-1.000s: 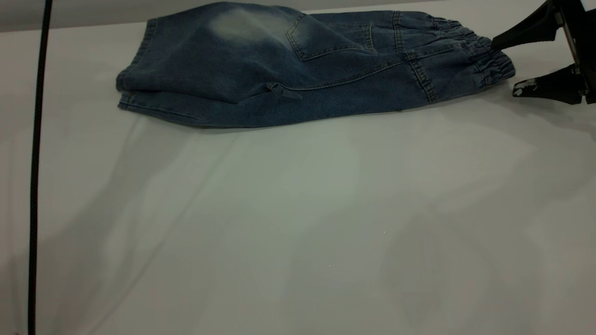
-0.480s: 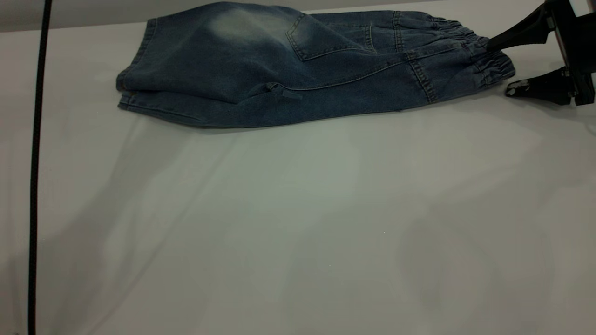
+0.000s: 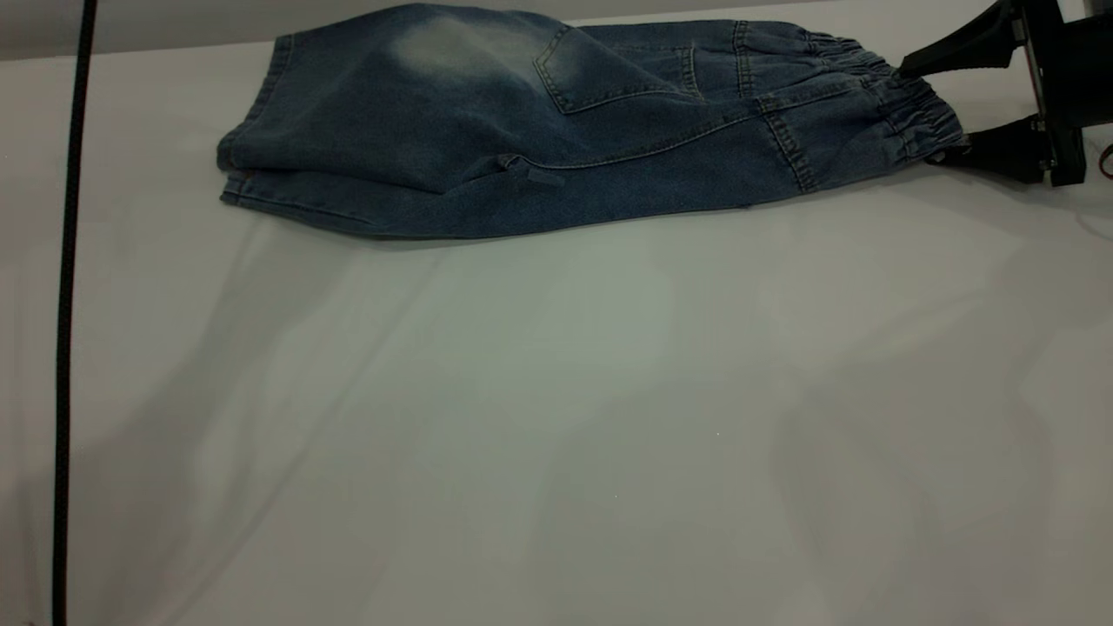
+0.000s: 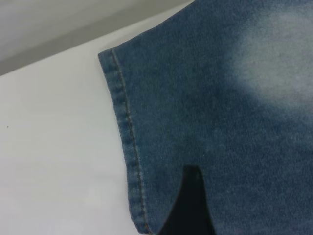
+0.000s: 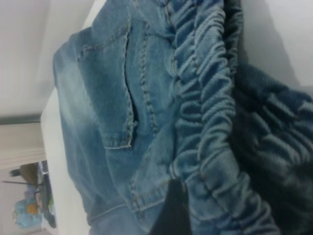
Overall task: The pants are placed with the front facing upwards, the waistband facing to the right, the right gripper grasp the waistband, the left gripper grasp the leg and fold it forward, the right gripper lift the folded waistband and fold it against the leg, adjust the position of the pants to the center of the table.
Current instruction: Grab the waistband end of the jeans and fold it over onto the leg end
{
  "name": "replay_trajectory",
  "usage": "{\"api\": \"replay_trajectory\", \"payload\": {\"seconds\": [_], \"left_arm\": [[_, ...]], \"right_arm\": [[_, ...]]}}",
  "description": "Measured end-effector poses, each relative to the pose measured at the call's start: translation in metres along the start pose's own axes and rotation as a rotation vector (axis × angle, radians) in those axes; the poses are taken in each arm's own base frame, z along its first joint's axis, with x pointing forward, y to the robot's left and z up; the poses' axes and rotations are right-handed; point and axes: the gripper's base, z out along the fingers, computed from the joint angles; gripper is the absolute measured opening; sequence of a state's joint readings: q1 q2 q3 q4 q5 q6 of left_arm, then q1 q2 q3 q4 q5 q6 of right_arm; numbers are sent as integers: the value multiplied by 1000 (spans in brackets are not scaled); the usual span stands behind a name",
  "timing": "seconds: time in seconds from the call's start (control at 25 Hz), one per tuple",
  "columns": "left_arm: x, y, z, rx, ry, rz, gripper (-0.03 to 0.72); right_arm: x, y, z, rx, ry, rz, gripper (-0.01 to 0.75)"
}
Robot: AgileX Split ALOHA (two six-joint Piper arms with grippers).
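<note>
Exterior view: the pants (image 3: 556,130) lie folded lengthwise along the far edge of the table (image 3: 556,417), a back patch pocket uppermost.
Long axis: runs across the table from side to side, leg hems to the left, the waistband (image 3: 904,109) to the right.
Right gripper (image 3: 922,109): fingers spread wide, one above the ruched band and one low beside the table, the waistband edge sitting between them; nothing clamped yet, by the look of it.
Right wrist view: the gathered waistband (image 5: 205,98) fills the picture close up, one dark finger (image 5: 171,215) lying against the denim.
Left gripper (image 4: 188,210): above the leg end of the pants (image 4: 220,122), just inside the stitched hem; only one dark finger shows, so its opening cannot be told.
Key relation: the band lies straight ahead of the right gripper, toward the left along the pants' length; that arm is plainly the nearer one.
Likely next: closing on the band, then carrying it leftward over the leg.
Placement: the pants sit well back from the table's centre.
</note>
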State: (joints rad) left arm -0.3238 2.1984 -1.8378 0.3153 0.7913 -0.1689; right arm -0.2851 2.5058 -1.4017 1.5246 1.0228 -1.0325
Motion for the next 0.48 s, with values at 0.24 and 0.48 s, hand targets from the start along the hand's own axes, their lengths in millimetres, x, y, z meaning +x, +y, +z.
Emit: {"api": "replay_trajectory", "payload": {"seconds": [0.24,0.48], "left_arm": [[0,0,0,1,-5,0,556],[0,0,0,1,-5,0,556]], "right_arm": [[0,10,13,-2,24,-40,591],[2,23,29,-13,59,-68,591]]}}
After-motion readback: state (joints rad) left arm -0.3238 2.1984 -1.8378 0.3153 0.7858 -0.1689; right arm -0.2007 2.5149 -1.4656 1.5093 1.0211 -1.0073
